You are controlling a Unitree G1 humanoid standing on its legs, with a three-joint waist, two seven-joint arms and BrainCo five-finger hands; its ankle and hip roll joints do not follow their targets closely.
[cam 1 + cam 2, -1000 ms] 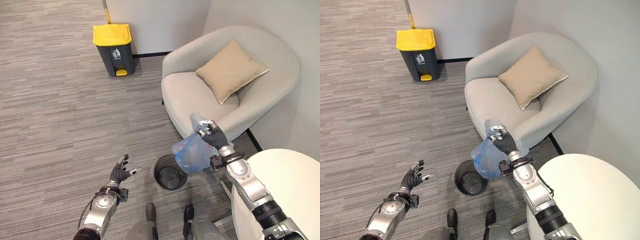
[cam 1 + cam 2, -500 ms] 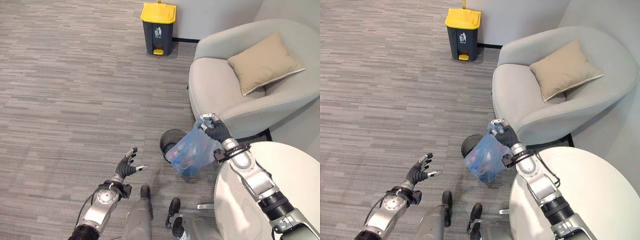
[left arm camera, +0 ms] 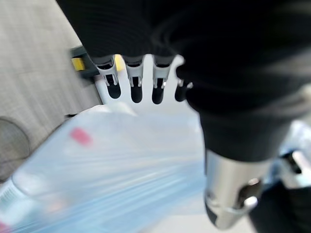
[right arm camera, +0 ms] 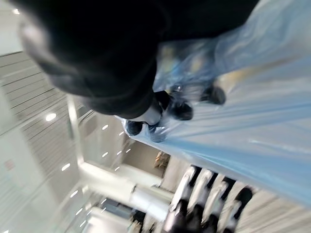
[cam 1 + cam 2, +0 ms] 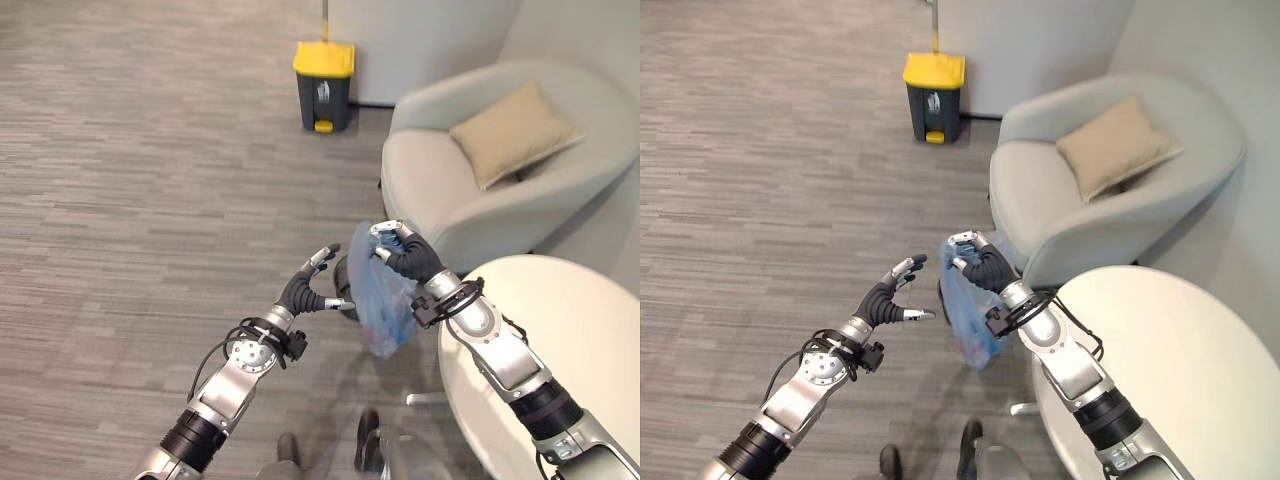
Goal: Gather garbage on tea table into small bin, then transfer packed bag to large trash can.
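My right hand (image 5: 405, 258) is shut on the gathered top of a translucent blue garbage bag (image 5: 381, 305), which hangs full above the floor beside the tea table (image 5: 570, 340). In the right wrist view its fingers (image 4: 180, 109) curl into the bag's plastic (image 4: 252, 121). My left hand (image 5: 303, 292) is open just left of the bag, fingers straight and pointing at it, apart from it. The left wrist view has the bag (image 3: 107, 170) close under those fingers (image 3: 136, 90). A dark edge of the small bin (image 5: 346, 280) peeks out behind the bag. The large trash can (image 5: 325, 85), dark with a yellow lid, stands far off by the wall.
A grey armchair (image 5: 440, 180) with a tan cushion (image 5: 510, 120) sits right of the trash can, behind the bag. The round white tea table fills the lower right. Grey striped carpet (image 5: 150, 180) stretches open between me and the trash can.
The camera has shifted. My left hand has risen from low at the left up to the bag's side. The right hand keeps its hold on the bag.
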